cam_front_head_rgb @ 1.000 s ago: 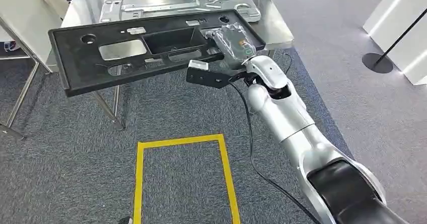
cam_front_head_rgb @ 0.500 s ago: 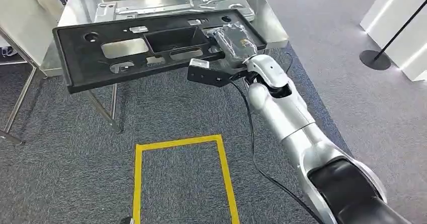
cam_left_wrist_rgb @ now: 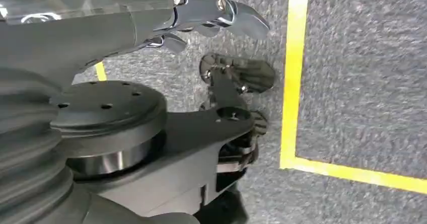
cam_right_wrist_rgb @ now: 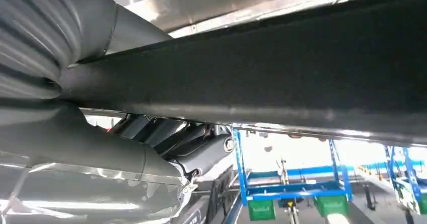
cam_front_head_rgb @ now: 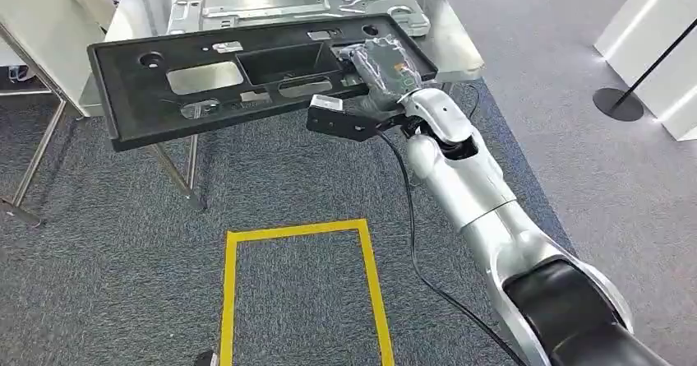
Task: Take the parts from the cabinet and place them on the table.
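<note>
Black plastic panel (cam_front_head_rgb: 246,74), long, stiff and probably light, is hanging over the steel desk (cam_front_head_rgb: 448,41), the right hand (cam_front_head_rgb: 382,70) clamping its near edge off-centre; the left hand (cam_left_wrist_rgb: 211,22) is hanging with fingers apart, holding nothing.

Ahead of us stands the table (cam_front_head_rgb: 460,49), and on its far part lies a metal plate (cam_front_head_rgb: 296,6). In front of that plate, the panel (cam_front_head_rgb: 246,74) reaches from the table's near edge out to our left, past the table leg (cam_front_head_rgb: 177,173) below it. Our right hand (cam_front_head_rgb: 380,68) grips the panel's right end (thumb underneath). On the floor nearer us lies a taped square (cam_front_head_rgb: 300,288); a stand base (cam_front_head_rgb: 616,103) sits far right.
</note>
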Controlling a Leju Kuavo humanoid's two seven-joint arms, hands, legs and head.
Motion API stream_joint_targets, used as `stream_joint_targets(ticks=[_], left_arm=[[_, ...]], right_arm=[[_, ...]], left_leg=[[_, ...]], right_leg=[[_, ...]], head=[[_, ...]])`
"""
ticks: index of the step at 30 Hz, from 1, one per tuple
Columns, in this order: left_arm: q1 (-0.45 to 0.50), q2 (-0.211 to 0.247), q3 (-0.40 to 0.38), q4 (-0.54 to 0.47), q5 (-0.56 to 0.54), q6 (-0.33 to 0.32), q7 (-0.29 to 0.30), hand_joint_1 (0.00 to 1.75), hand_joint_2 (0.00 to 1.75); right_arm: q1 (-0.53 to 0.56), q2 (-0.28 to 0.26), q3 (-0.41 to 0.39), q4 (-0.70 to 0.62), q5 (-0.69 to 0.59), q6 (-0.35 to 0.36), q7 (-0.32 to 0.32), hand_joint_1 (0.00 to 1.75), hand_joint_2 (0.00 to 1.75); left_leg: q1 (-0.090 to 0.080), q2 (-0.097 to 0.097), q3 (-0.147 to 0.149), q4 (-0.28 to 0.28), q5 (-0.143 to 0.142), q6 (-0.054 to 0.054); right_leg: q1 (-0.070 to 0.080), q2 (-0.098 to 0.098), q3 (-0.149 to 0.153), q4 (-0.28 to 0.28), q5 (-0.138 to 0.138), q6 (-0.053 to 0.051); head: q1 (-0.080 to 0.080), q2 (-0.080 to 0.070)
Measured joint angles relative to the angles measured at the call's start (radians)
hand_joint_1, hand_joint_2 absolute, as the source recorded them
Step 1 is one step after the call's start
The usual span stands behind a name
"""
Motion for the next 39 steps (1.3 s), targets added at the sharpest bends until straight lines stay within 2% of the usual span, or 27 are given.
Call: stream_joint_targets(ticks=[3, 5, 6, 8, 9, 10, 11, 12, 14, 15, 16, 19, 20, 21, 23, 24, 25, 26, 27, 29, 30, 32, 34, 35, 36, 37, 39], left_arm=[[0.001, 0.000, 0.000, 0.000, 0.000, 0.000, 0.000, 0.00, 1.75], [0.001, 0.001, 0.000, 0.000, 0.000, 0.000, 0.000, 0.00, 1.75], [0.001, 0.001, 0.000, 0.000, 0.000, 0.000, 0.000, 0.00, 1.75], [0.001, 0.001, 0.000, 0.000, 0.000, 0.000, 0.000, 0.00, 1.75], [0.002, 0.001, 0.000, 0.000, 0.000, 0.000, 0.000, 0.00, 1.75], [0.004, 0.001, 0.000, 0.000, 0.000, 0.000, 0.000, 0.00, 1.75], [0.004, 0.001, 0.000, 0.000, 0.000, 0.000, 0.000, 0.00, 1.75], [0.004, 0.001, 0.000, 0.000, 0.000, 0.000, 0.000, 0.00, 1.75], [0.003, 0.002, 0.000, 0.000, 0.000, 0.000, 0.000, 0.00, 1.75], [0.002, 0.002, 0.000, 0.000, 0.001, 0.000, 0.000, 0.00, 1.75], [0.002, 0.002, 0.001, 0.000, 0.003, -0.002, -0.002, 0.00, 1.75], [0.004, 0.002, 0.002, 0.000, 0.010, -0.003, -0.006, 0.00, 1.75], [0.004, 0.001, 0.002, 0.000, 0.011, -0.003, -0.006, 0.00, 1.75], [0.004, 0.001, 0.002, 0.000, 0.011, -0.004, -0.006, 0.00, 1.75], [0.002, 0.001, 0.002, 0.000, 0.011, -0.004, -0.006, 0.00, 1.75], [0.002, 0.001, 0.002, 0.000, 0.011, -0.004, -0.006, 0.00, 1.75], [0.003, 0.002, 0.002, 0.000, 0.011, -0.004, -0.006, 0.00, 1.75], [0.004, 0.002, 0.002, 0.000, 0.011, -0.004, -0.006, 0.00, 1.75], [0.004, 0.001, 0.002, 0.000, 0.011, -0.004, -0.006, 0.00, 1.75], [0.003, 0.001, 0.002, 0.000, 0.011, -0.005, -0.006, 0.00, 1.75], [0.003, 0.000, 0.002, 0.000, 0.011, -0.006, -0.006, 0.00, 1.75], [0.002, -0.001, 0.002, 0.000, 0.010, -0.007, -0.007, 0.00, 1.75], [0.003, -0.001, 0.002, 0.000, 0.008, -0.007, -0.007, 0.00, 1.75], [0.003, 0.000, 0.002, 0.000, 0.008, -0.007, -0.008, 0.00, 1.75], [0.003, -0.001, 0.002, 0.000, 0.007, -0.008, -0.008, 0.00, 1.75], [0.003, -0.001, 0.002, 0.000, 0.007, -0.008, -0.008, 0.00, 1.75], [0.003, 0.000, 0.002, 0.000, 0.007, -0.010, -0.008, 0.00, 1.75]], right_arm=[[0.002, 0.000, 0.000, 0.000, 0.001, 0.000, 0.001, 1.75, 1.75], [0.001, 0.002, 0.000, 0.000, 0.001, 0.000, 0.000, 1.75, 1.75], [-0.001, 0.003, 0.000, 0.000, 0.001, 0.000, 0.000, 1.75, 1.75], [-0.001, 0.006, 0.001, 0.000, 0.001, 0.001, 0.000, 1.75, 1.75], [0.002, 0.006, 0.002, 0.000, 0.001, 0.001, 0.000, 1.75, 1.75], [0.003, 0.006, 0.003, 0.001, 0.001, 0.002, 0.000, 1.75, 1.75], [0.005, 0.006, 0.004, 0.001, 0.001, 0.002, 0.000, 1.75, 1.75], [0.005, 0.006, 0.004, 0.001, 0.001, 0.002, 0.000, 1.75, 1.75], [0.003, 0.007, 0.004, 0.001, 0.001, 0.002, 0.000, 1.75, 1.75], [0.001, 0.007, 0.004, 0.001, 0.001, 0.002, 0.000, 1.75, 1.75], [0.001, 0.007, 0.004, 0.002, 0.001, 0.002, 0.000, 1.75, 1.75], [0.000, 0.007, 0.004, 0.003, 0.001, 0.001, -0.002, 1.75, 1.75], [0.000, 0.007, 0.004, 0.003, 0.001, 0.000, -0.002, 1.75, 1.75], [-0.002, 0.007, 0.003, 0.003, 0.001, 0.000, -0.003, 1.75, 1.75], [-0.001, 0.007, 0.003, 0.004, 0.001, 0.000, -0.003, 1.75, 1.75], [0.001, 0.007, 0.003, 0.007, 0.001, 0.000, -0.003, 1.75, 1.75], [0.003, 0.006, 0.003, 0.009, 0.001, 0.000, -0.003, 1.75, 1.75], [0.005, 0.006, 0.003, 0.011, 0.001, 0.000, -0.003, 1.75, 1.75], [0.005, 0.006, 0.003, 0.011, 0.001, 0.000, -0.003, 1.75, 1.75], [-0.001, 0.006, 0.003, 0.011, 0.001, 0.000, -0.005, 1.75, 1.75], [-0.004, 0.006, 0.003, 0.011, 0.001, 0.000, -0.005, 1.75, 1.75], [-0.005, 0.007, 0.003, 0.011, 0.001, -0.001, -0.006, 1.75, 1.75], [-0.005, 0.006, 0.003, 0.012, 0.001, 0.000, -0.006, 1.75, 1.75], [-0.005, 0.007, 0.003, 0.012, 0.001, -0.001, -0.006, 1.75, 1.75], [-0.006, 0.007, 0.003, 0.012, 0.001, -0.001, -0.006, 1.75, 1.75], [-0.007, 0.007, 0.003, 0.012, 0.001, -0.001, -0.006, 1.75, 1.75], [-0.004, 0.007, 0.004, 0.012, 0.001, 0.000, -0.007, 1.75, 1.75]], left_leg=[[0.006, 0.001, 0.001, -0.007, 0.003, -0.015], [0.004, 0.001, -0.001, 0.002, -0.010, -0.026], [0.003, 0.003, -0.017, 0.040, -0.040, -0.029], [0.008, 0.003, -0.090, 0.205, -0.120, -0.038], [0.008, 0.003, -0.129, 0.286, -0.147, -0.041], [0.009, 0.003, -0.146, 0.317, -0.145, -0.044], [0.010, 0.004, -0.137, 0.292, -0.119, -0.045], [0.011, 0.004, -0.105, 0.227, -0.079, -0.045], [0.015, 0.006, -0.013, 0.038, 0.009, -0.042], [0.010, 0.004, 0.007, 0.009, -0.011, -0.037], [0.009, 0.003, 0.004, 0.005, -0.005, -0.026], [0.006, 0.001, -0.001, 0.003, -0.002, -0.010], [0.013, 0.002, 0.003, -0.005, 0.004, -0.002], [0.013, 0.003, 0.003, -0.008, 0.006, 0.004], [0.012, 0.003, 0.002, -0.007, 0.006, 0.007], [0.011, 0.003, 0.002, -0.007, 0.005, 0.007], [0.011, 0.003, 0.002, -0.006, 0.005, 0.007], [0.011, 0.003, 0.002, -0.006, 0.005, 0.007], [0.011, 0.002, 0.002, -0.005, 0.005, 0.007], [0.010, 0.000, 0.004, -0.003, 0.002, 0.003], [0.009, 0.000, 0.003, -0.003, 0.001, 0.001], [0.007, 0.000, -0.001, -0.003, 0.003, -0.010], [0.008, 0.001, 0.003, -0.011, 0.005, -0.022], [0.007, 0.002, -0.001, -0.008, -0.004, -0.028], [0.008, 0.003, -0.005, 0.014, -0.021, -0.032], [0.008, 0.003, -0.030, 0.071, -0.055, -0.034], [0.010, 0.003, -0.114, 0.249, -0.130, -0.042]], right_leg=[[0.004, 0.002, -0.003, -0.001, 0.003, -0.004], [-0.009, -0.001, 0.009, -0.021, 0.013, -0.015], [-0.010, -0.002, 0.011, -0.025, 0.014, -0.020], [-0.009, -0.002, 0.011, -0.024, 0.013, -0.023], [-0.009, -0.002, 0.011, -0.024, 0.013, -0.023], [-0.009, -0.002, 0.011, -0.022, 0.012, -0.023], [-0.009, -0.001, 0.012, -0.020, 0.011, -0.023], [-0.010, -0.001, 0.012, -0.017, 0.009, -0.022], [-0.011, 0.001, 0.013, -0.007, 0.000, -0.015], [-0.004, 0.001, 0.009, -0.001, -0.003, -0.009], [-0.003, 0.004, 0.005, 0.002, -0.002, -0.005], [-0.005, 0.001, 0.005, -0.002, 0.001, 0.010], [-0.008, 0.001, 0.002, 0.006, -0.009, 0.016], [-0.008, 0.001, -0.013, 0.041, -0.037, 0.019], [-0.011, 0.001, -0.086, 0.202, -0.117, 0.026], [-0.011, 0.001, -0.123, 0.278, -0.144, 0.028], [-0.012, 0.001, -0.146, 0.325, -0.153, 0.028], [-0.012, 0.001, -0.145, 0.318, -0.137, 0.027], [-0.012, 0.001, -0.119, 0.263, -0.099, 0.025], [-0.011, 0.001, -0.025, 0.067, -0.005, 0.013], [-0.008, 0.001, 0.003, 0.004, -0.002, 0.007], [0.000, 0.001, 0.002, -0.003, 0.000, 0.005], [0.002, 0.003, 0.003, -0.006, 0.001, -0.006], [-0.011, 0.001, 0.010, -0.019, 0.008, -0.014], [-0.010, 0.000, 0.014, -0.023, 0.009, -0.019], [-0.010, -0.001, 0.014, -0.022, 0.009, -0.022], [-0.009, -0.001, 0.015, -0.022, 0.007, -0.025]], head=[[0.002, 0.000], [0.002, 0.000], [-0.003, 0.000], [-0.004, 0.000], [-0.004, 0.000], [-0.004, 0.000], [-0.004, 0.000], [-0.004, 0.000], [-0.005, 0.000], [-0.003, 0.000], [-0.003, 0.000], [-0.003, 0.000], [-0.004, 0.000], [0.002, 0.000], [0.002, 0.000], [0.002, 0.000], [0.002, 0.000], [0.003, 0.000], [0.003, 0.000], [0.002, 0.000], [0.002, 0.000], [0.003, 0.000], [0.003, 0.000], [0.000, 0.000], [0.001, 0.000], [-0.002, 0.000], [0.000, 0.000]])
